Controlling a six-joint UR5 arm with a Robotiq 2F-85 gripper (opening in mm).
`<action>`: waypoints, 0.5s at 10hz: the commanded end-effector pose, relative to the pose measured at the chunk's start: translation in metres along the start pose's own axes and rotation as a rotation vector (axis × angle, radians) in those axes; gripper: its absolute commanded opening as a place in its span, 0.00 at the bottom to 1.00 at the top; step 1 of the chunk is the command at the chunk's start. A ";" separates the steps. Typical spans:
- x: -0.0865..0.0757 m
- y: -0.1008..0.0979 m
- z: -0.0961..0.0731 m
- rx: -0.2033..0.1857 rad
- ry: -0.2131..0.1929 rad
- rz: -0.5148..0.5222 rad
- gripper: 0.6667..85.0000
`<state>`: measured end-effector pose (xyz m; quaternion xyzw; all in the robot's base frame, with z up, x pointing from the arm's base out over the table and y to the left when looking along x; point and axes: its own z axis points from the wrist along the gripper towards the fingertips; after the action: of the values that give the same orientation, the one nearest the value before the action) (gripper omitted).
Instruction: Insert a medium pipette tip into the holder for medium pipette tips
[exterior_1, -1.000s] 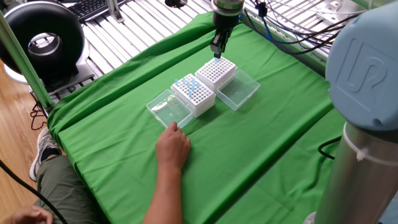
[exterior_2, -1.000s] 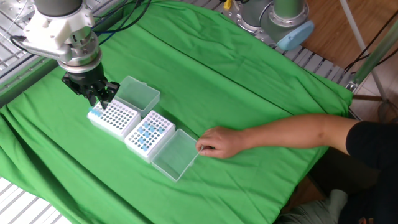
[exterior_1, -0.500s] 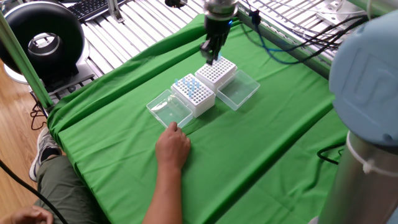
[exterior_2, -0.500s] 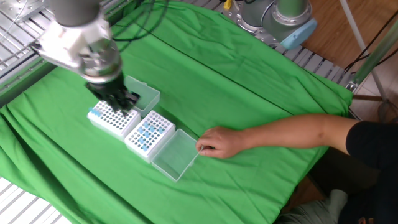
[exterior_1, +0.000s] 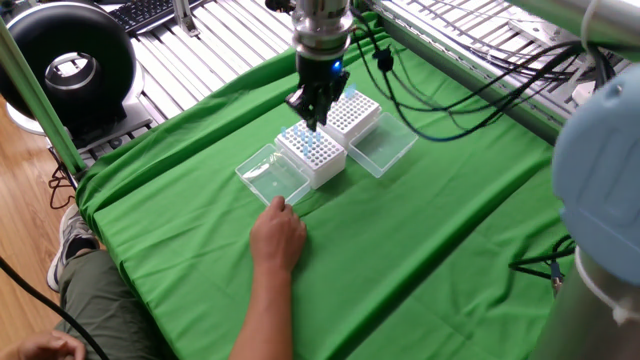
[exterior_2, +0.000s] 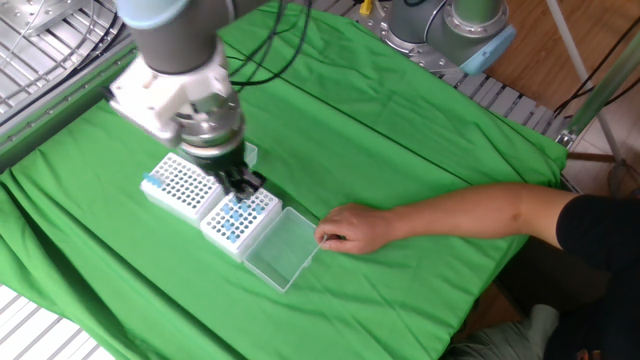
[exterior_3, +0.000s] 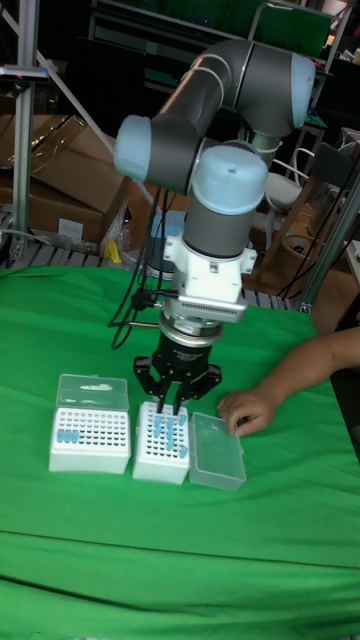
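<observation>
One fixed view — count: two white tip racks are sitting side by side on the green cloth (exterior_1: 420, 250), each with a clear lid hinged open beside it.
One fixed view — holder: the medium tip holder (exterior_1: 311, 152) is the nearer rack, carrying a cluster of blue tips; the second rack (exterior_1: 349, 115) is lying just behind it.
One fixed view — tool: the gripper (exterior_1: 312, 118) is hanging right over the holder's far edge, its fingers pointing straight down.
One fixed view — hand: one human hand (exterior_1: 277, 233) is resting on the cloth, touching the nearer clear lid (exterior_1: 271, 175).
The other fixed view — gripper: it (exterior_2: 243, 187) is standing over the holder (exterior_2: 241, 218), fingers close together; I cannot tell whether a tip is pinched between them.
The other fixed view — racks: the second rack (exterior_2: 182, 187) is showing a few blue tips at one corner.
Tall fixed view — tool state: the fingers (exterior_3: 165, 391) are sitting narrowly apart above the holder (exterior_3: 163, 441); a held tip is too small to make out.
Tall fixed view — tip axis: the blue tips (exterior_3: 165, 431) in the holder are standing upright, long axis vertical, points down.
Tall fixed view — count: two racks, two open lids, one hand (exterior_3: 247, 410).
</observation>
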<state>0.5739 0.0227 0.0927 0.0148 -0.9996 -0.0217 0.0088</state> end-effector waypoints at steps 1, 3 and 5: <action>0.010 0.026 0.001 -0.017 0.014 0.099 0.32; 0.011 0.035 0.004 -0.040 0.016 0.129 0.32; 0.012 0.036 0.008 -0.028 0.010 0.137 0.32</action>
<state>0.5629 0.0485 0.0891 -0.0349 -0.9988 -0.0298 0.0163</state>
